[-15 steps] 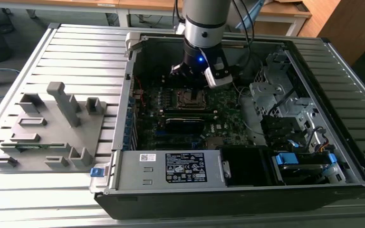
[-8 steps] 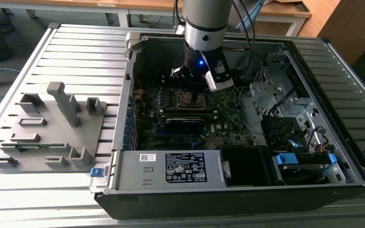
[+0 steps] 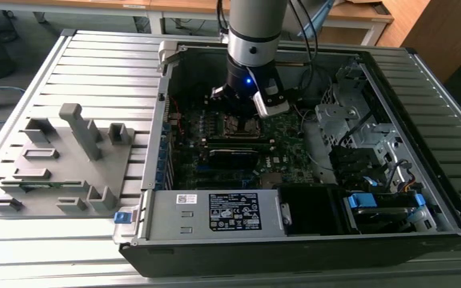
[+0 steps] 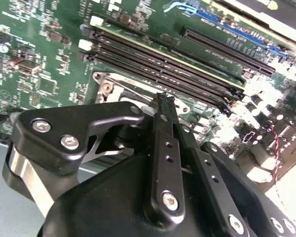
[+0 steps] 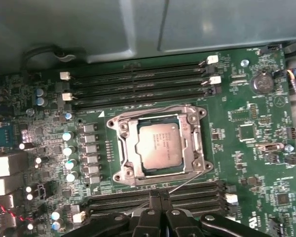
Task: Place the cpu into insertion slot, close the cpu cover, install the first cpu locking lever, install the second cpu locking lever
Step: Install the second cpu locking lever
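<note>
The gripper (image 5: 160, 197) is matte black with silver screw heads. Just beyond its tips the cpu (image 5: 159, 146) shows a dull grey top, framed by the silver cpu cover (image 5: 124, 134). Around them the circuit board (image 5: 246, 163) is dark green, striped by long black memory slots (image 5: 138, 81) with white end clips.

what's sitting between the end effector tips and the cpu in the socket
In the first wrist view, long black memory slots and a thin wire lever lie between the end effector and the cpu.
</note>
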`<control>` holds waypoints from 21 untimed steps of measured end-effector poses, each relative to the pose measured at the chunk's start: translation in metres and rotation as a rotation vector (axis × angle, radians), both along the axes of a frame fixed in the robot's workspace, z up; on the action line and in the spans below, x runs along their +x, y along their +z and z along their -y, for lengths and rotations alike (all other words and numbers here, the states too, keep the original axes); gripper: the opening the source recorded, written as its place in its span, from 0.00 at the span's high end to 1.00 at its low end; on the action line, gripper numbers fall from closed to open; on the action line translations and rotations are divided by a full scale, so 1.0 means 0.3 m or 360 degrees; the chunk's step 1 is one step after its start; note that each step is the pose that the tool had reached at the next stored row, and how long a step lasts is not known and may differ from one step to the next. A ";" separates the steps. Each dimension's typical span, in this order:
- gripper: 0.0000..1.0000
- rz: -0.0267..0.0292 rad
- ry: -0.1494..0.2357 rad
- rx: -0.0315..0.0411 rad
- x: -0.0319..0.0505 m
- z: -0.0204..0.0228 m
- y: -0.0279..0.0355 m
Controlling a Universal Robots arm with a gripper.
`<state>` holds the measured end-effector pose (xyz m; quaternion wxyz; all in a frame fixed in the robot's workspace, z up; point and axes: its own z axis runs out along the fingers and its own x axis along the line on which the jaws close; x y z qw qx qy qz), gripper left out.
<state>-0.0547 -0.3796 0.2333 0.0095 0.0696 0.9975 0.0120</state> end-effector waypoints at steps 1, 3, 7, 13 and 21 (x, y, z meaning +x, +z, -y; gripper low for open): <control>0.89 0.00001 0.0000 0.0001 -0.004 0.000 -0.003; 0.89 0.00001 0.0000 0.0001 -0.011 0.002 -0.012; 0.89 0.00002 0.0000 0.0002 -0.016 0.007 -0.034; 0.89 -0.00001 0.0000 0.0002 -0.017 0.009 -0.045; 0.89 0.00003 0.0000 0.0002 -0.047 0.009 -0.056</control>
